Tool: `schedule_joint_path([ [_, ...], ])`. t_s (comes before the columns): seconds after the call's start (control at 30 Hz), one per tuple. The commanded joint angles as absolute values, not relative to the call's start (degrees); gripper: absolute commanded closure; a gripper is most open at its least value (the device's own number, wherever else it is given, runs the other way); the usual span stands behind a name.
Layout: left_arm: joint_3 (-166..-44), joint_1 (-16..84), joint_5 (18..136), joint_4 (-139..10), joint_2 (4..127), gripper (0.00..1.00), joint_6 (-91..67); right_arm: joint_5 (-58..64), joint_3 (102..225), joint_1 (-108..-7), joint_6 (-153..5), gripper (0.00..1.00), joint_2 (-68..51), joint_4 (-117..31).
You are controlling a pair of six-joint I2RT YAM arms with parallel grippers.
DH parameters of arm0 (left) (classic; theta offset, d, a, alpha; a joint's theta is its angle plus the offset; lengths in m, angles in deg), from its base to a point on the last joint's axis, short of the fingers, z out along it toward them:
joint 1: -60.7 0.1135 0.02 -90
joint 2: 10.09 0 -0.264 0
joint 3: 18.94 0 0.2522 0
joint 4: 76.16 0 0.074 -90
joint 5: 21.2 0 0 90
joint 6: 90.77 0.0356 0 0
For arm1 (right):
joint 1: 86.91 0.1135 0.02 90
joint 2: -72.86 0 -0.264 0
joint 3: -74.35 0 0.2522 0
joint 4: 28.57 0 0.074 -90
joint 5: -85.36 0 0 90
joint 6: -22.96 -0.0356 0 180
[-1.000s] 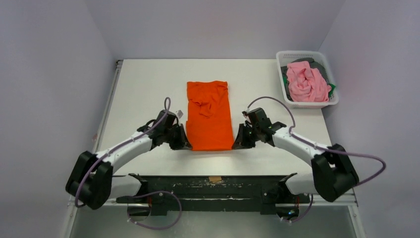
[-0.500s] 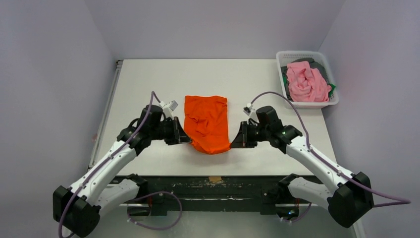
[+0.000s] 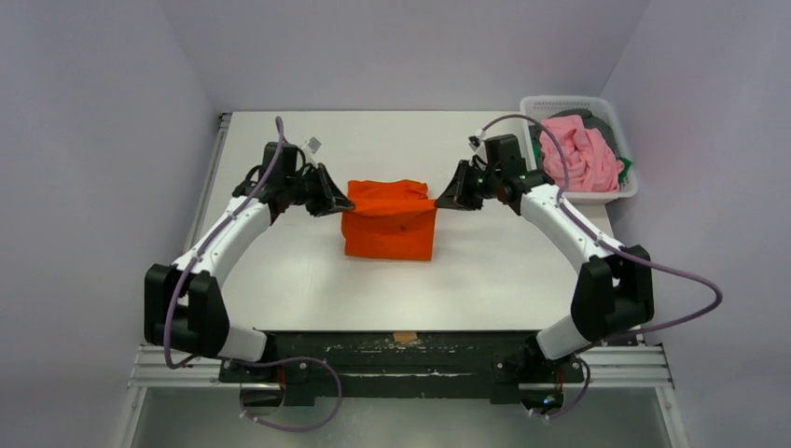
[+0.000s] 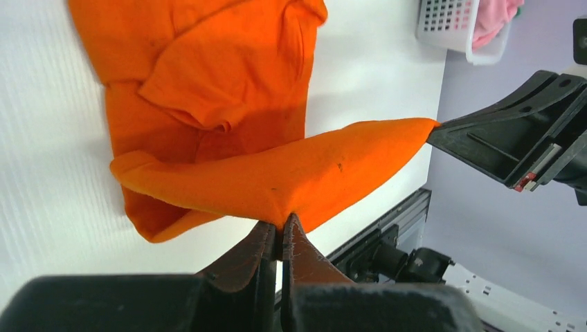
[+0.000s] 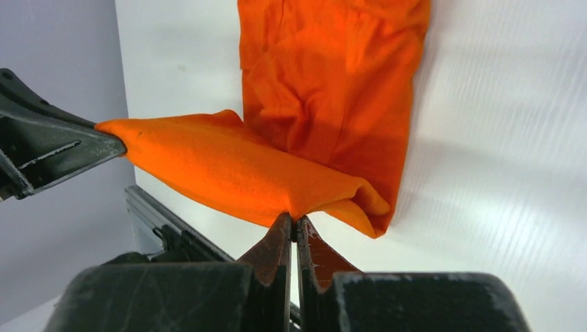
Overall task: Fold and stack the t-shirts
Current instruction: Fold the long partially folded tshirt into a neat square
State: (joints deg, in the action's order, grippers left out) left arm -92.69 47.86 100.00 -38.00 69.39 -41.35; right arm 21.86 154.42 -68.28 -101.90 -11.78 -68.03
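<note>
We hold the orange t-shirt [image 3: 390,233] doubled over at mid-bench [image 3: 280,271], our left end effector [image 3: 341,203] and right end effector [image 3: 442,200] each clamped on a raised corner

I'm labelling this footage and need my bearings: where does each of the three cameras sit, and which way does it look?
Top view: above and behind the arms, looking down on the table, orange shirt and basket; both arms show whole.
Left wrist view: on the left arm, looking past its own left hand across the shirt to the right hand.
Right wrist view: on the right arm, looking past its own hand back toward the left hand.
Shared: both wrist views show the orange fold stretched between the two hands.
</note>
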Motion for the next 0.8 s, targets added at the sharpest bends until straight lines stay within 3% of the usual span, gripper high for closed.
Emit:
schedule_joint_path([
  [0.0,-99.7,50.6,100.7,-39.5,75.2,1.00,-39.0,19.1,162.6,-69.5,-98.9,1.00,-17.9,-67.0],
  [0.53,-123.3,53.7,98.8,-36.8,103.9,0.98,-39.0,14.1,180.9,-72.6,-98.1,0.98,-41.5,-64.9],
  [0.57,-124.8,53.9,98.6,-37.0,105.7,0.89,-39.0,13.9,182.0,-72.7,-98.0,0.92,-43.1,-63.8],
  [0.63,-129.9,54.5,97.7,-34.8,108.6,0.55,-38.6,13.5,186.2,-73.3,-97.4,0.65,-46.7,-64.0],
  [0.7,-134.5,54.7,96.0,-30.9,109.8,0.29,-37.8,12.4,192.1,-73.5,-96.2,0.44,-49.7,-67.7],
  [0.77,-134.4,54.7,94.1,-29.3,108.2,0.14,-36.8,11.8,194.0,-73.6,-94.6,0.26,-49.9,-70.6],
])
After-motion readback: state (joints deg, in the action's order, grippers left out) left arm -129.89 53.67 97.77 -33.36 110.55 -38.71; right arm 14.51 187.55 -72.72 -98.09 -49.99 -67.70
